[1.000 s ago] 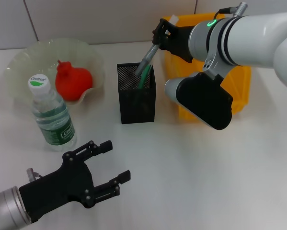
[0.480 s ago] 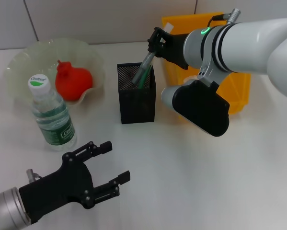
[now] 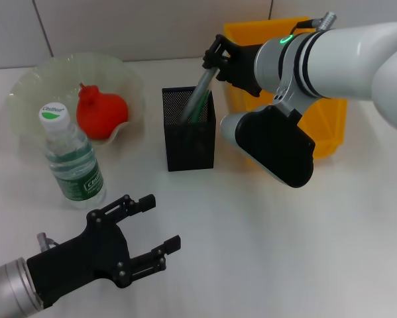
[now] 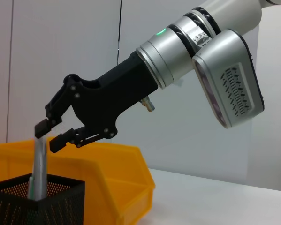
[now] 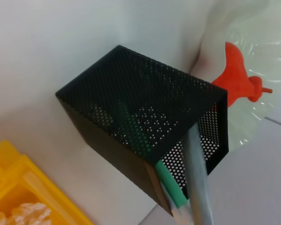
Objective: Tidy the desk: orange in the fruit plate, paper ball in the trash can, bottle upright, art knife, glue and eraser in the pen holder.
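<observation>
Since a second ago the right gripper [image 3: 213, 58] has carried the art knife [image 3: 199, 93] leftward and lower, so its grey shaft now stands steeper with the bottom end well down inside the pen holder [image 3: 189, 129], next to a green pen [image 5: 141, 143] already in there. Its fingers [image 4: 45, 126] are just opening at the knife's top end, with the black mesh rim right below them. To me that means the drop-off is basically done and letting go is already under way. Behind the fingers sits the yellow trash can [image 3: 327, 126], close enough that pulling straight up looks like the safest way out. The fruit plate [image 3: 26, 89] with the orange [image 3: 100, 111] in it and the upright bottle [image 3: 71, 159] are well off to the left of those fingers, not in the way. Meanwhile the left gripper [image 3: 145, 232] hovers low over bare worktop [image 3: 264, 252] near the front, fingers spread wide, holding nothing.
</observation>
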`<state>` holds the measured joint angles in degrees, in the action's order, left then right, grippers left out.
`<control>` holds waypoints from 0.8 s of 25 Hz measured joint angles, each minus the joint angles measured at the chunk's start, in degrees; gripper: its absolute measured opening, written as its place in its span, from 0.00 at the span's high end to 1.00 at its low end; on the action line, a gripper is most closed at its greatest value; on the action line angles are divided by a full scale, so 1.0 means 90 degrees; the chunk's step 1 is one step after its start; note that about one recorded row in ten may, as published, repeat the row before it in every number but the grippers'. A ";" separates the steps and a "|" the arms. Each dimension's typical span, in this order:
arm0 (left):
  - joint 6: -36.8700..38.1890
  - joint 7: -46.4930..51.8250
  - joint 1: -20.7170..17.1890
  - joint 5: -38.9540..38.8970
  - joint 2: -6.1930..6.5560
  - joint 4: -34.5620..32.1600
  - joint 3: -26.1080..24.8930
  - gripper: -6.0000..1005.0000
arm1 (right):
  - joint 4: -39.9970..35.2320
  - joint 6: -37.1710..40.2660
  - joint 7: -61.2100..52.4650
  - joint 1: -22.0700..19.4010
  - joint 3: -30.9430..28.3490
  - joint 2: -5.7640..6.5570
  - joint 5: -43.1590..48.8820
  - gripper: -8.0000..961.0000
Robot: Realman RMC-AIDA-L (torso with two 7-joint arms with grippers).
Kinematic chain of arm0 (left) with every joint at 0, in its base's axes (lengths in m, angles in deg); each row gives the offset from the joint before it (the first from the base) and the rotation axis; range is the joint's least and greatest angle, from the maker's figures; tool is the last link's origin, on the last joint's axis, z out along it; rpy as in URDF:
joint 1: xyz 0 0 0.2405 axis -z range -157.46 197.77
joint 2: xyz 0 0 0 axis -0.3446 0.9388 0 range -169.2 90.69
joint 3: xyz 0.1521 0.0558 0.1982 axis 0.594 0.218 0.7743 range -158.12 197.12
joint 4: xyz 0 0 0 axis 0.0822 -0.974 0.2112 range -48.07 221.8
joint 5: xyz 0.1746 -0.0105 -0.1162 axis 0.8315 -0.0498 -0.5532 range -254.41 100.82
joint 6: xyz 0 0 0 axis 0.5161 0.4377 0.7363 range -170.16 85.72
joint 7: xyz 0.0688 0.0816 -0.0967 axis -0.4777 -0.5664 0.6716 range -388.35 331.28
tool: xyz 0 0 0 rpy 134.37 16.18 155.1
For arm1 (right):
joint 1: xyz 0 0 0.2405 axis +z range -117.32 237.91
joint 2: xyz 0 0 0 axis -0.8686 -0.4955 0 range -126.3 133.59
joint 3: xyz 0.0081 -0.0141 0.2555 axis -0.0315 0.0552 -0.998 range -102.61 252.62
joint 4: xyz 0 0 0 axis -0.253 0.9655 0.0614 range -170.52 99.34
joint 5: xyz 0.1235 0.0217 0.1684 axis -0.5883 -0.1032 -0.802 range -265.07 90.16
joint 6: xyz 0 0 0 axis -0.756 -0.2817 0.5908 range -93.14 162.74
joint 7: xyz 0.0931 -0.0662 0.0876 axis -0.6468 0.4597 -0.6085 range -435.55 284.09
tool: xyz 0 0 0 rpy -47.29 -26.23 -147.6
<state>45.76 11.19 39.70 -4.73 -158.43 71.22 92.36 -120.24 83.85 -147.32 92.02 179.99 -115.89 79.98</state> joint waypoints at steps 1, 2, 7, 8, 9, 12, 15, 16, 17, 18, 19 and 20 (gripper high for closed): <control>0.0000 0.0000 0.0001 0.0000 0.0000 0.0000 0.0000 0.22 | -0.0019 0.0031 -0.0014 0.0000 -0.0003 0.0000 0.0000 0.85; 0.0000 0.0000 0.0003 0.0000 0.0000 0.0000 0.0000 0.22 | -0.0036 0.0062 -0.0029 0.0000 -0.0003 0.0000 0.0000 0.81; 0.0000 0.0000 0.0010 0.0000 0.0000 0.0000 0.0000 0.22 | -0.0100 0.0095 -0.0134 -0.0005 -0.0006 0.0000 -0.0001 0.66; 0.0000 0.0000 0.0010 0.0000 0.0000 0.0000 0.0000 0.22 | -0.0179 0.0131 -0.0229 -0.0003 -0.0026 0.0000 -0.0002 0.66; 0.0000 0.0000 0.0010 0.0000 0.0000 0.0000 0.0000 0.22 | -0.0282 0.0220 -0.0359 -0.0002 -0.0053 0.0001 -0.0004 0.66; -0.0001 0.0000 0.0009 -0.0001 0.0000 0.0000 0.0000 0.22 | -0.0885 0.0748 -0.1001 -0.0001 -0.0187 0.0012 -0.0020 0.65; 0.0045 0.0000 0.0007 0.0000 0.0001 -0.0005 0.0000 0.22 | -0.1530 0.1237 -0.1677 -0.0050 -0.0371 0.0017 -0.0118 0.65; 0.0083 0.0000 0.0005 0.0001 0.0006 -0.0014 0.0000 0.22 | -0.1737 0.1296 -0.1862 -0.0099 -0.0466 0.0017 -0.0203 0.65; 0.0118 0.0000 0.0002 0.0001 0.0012 -0.0029 0.0000 0.22 | -0.1941 0.1375 -0.2028 -0.0155 -0.0593 0.0016 -0.0355 0.65; 0.0149 0.0000 -0.0012 0.0001 0.0020 -0.0048 0.0000 0.22 | -0.2157 0.1448 -0.2182 -0.0226 -0.0780 0.0018 -0.0555 0.65; 0.0176 0.0000 -0.0032 0.0002 0.0029 -0.0070 0.0000 0.22 | -0.2704 0.1714 -0.2372 -0.0447 -0.1386 0.0018 -0.1392 0.65; 0.0176 0.0000 -0.0032 0.0002 0.0029 -0.0070 0.0000 0.22 | -0.2704 0.1714 -0.2372 -0.0447 -0.1386 0.0018 -0.1392 0.64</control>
<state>47.34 11.19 39.42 -4.71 -158.17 70.60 92.36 -144.58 99.28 -168.67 88.00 167.52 -115.72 67.45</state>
